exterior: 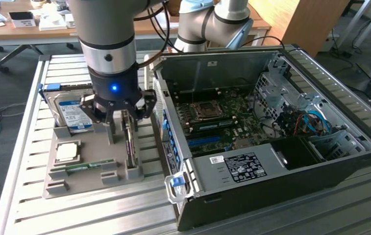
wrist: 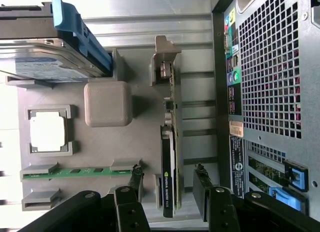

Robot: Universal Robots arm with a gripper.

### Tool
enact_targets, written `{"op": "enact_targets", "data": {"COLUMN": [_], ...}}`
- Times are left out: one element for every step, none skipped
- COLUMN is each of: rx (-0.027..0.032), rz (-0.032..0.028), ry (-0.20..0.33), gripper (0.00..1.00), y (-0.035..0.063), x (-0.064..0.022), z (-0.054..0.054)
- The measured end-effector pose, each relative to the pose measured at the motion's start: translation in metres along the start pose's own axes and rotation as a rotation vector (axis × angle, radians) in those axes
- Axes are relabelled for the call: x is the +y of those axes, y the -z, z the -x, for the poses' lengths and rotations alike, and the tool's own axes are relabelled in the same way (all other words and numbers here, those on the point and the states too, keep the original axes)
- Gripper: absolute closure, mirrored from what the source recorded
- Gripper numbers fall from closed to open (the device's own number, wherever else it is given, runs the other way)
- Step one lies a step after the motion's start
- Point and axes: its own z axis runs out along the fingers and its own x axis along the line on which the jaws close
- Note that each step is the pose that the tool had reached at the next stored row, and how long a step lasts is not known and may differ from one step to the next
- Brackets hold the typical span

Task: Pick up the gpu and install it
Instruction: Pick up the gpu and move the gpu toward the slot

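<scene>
The arm (exterior: 107,44) points straight down over the grey holder (wrist: 125,147), its gripper (wrist: 167,169) spread, one finger either side of the gpu (wrist: 169,152) (thin, black-faced, greenish-edged), which stands on edge there

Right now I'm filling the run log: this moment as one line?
end effector: open, astride gpu | gpu: upright in tray | lifted: no
</scene>
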Motion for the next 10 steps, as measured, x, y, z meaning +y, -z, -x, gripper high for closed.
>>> {"op": "enact_targets", "data": {"rx": [0.0001,0.0000,0.0000,0.0001,0.0001,0.0001,0.0001,0.0002,0.0001,0.0002], "rz": [-0.0001,0.0000,0.0001,-0.0001,0.0000,0.0000,0.0000,-0.0001,-0.0001,-0.0001], "ry": [0.000,0.000,0.000,0.000,0.000,0.000,0.000,0.000,0.000,0.000], "gripper": [0.47,0.47,0.47,0.47,0.47,0.47,0.47,0.47,0.47,0.47], "y": [-0.0008,-0.0018,-0.0029,-0.0041,-0.0056,-0.0071,-0.0087,-0.0102,-0.0118,-0.0133], "x": [-0.0001,-0.0001,-0.0001,-0.0001,-0.0001,-0.0002,-0.0003,-0.0004,-0.0005,-0.0005], "z": [0.000,0.001,0.001,0.002,0.002,0.002,0.002,0.002,0.002,0.002]}}
